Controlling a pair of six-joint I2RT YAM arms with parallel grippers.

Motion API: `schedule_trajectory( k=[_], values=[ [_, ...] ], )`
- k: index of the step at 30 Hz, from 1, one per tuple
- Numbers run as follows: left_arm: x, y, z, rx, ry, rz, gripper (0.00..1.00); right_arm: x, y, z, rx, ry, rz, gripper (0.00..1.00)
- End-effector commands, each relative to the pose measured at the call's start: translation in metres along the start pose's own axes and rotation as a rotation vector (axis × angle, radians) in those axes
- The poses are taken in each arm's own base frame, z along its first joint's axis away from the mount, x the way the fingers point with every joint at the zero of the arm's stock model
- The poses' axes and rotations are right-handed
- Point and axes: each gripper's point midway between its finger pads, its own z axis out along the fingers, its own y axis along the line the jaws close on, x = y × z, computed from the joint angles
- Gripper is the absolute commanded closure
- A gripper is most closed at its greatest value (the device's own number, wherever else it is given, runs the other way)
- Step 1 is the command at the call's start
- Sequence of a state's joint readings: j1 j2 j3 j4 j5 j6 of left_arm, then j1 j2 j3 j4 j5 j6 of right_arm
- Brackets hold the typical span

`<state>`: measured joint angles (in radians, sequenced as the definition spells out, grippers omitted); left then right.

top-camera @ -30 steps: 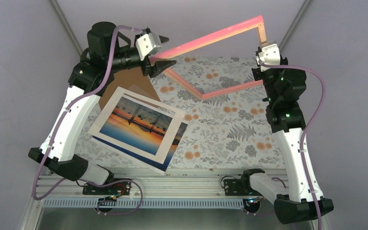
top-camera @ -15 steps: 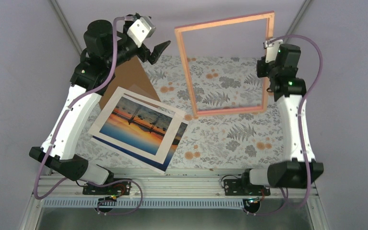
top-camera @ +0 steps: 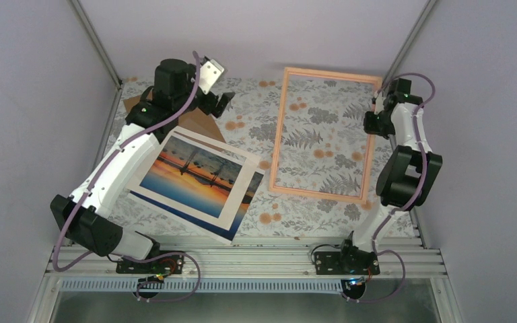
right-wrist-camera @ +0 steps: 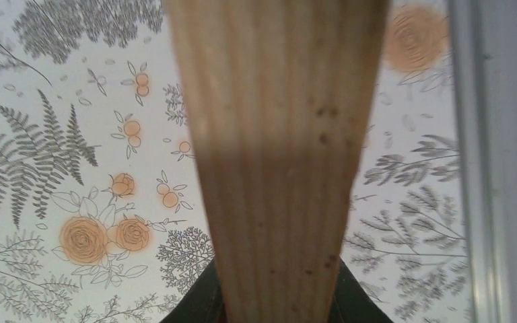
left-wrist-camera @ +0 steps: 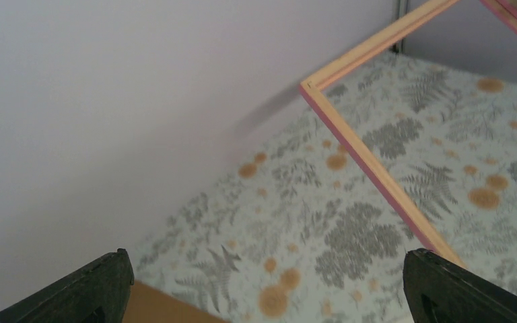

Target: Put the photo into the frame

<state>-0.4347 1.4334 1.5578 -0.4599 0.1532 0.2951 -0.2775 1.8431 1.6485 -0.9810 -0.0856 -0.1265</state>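
Well, from above, one pink frame (top-camera: 277,138) is by the table's (top-camera: 309,215) right edge, with the right gripper (top-camera: 375,116) pinching its far right side. One photo (top-camera: 192,176) sits under one white mat (top-camera: 241,195) near the left edge, with one brown sheet (top-camera: 195,120) peeking out. From the left wrist, the left gripper (left-wrist-camera: 262,269) is spread wide and holds nothing; from the right wrist, one wooden frame bar sits between the right gripper's fingers.

Bare cloth (top-camera: 250,126) between photo (top-camera: 195,171) and frame (top-camera: 277,128)
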Motion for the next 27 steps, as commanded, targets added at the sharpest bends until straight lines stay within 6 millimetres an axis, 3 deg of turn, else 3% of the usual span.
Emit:
schedule_trajectory(
  k=[1,10,16,19,22,27],
  values=[
    [0.039,-0.007,0.006,0.011,0.098,-0.058,0.00,0.003,0.007,0.022,-0.073,0.038,-0.012,0.97],
    [0.092,-0.017,0.014,0.041,0.213,-0.126,0.00,0.025,0.000,0.093,-0.079,0.154,-0.016,0.97],
    [0.122,-0.021,0.011,0.084,0.234,-0.189,0.00,0.033,-0.009,0.125,-0.052,0.186,-0.043,0.96],
    [0.139,-0.026,0.011,0.094,0.240,-0.196,0.00,0.036,-0.015,0.135,-0.034,0.196,-0.046,0.96],
    [0.141,-0.023,0.012,0.066,0.217,-0.191,0.00,0.040,-0.017,0.139,-0.033,0.208,-0.034,0.96],
    [0.141,-0.013,0.019,0.029,0.220,-0.179,0.00,0.036,-0.016,0.138,-0.035,0.195,-0.031,0.80]
  ],
)
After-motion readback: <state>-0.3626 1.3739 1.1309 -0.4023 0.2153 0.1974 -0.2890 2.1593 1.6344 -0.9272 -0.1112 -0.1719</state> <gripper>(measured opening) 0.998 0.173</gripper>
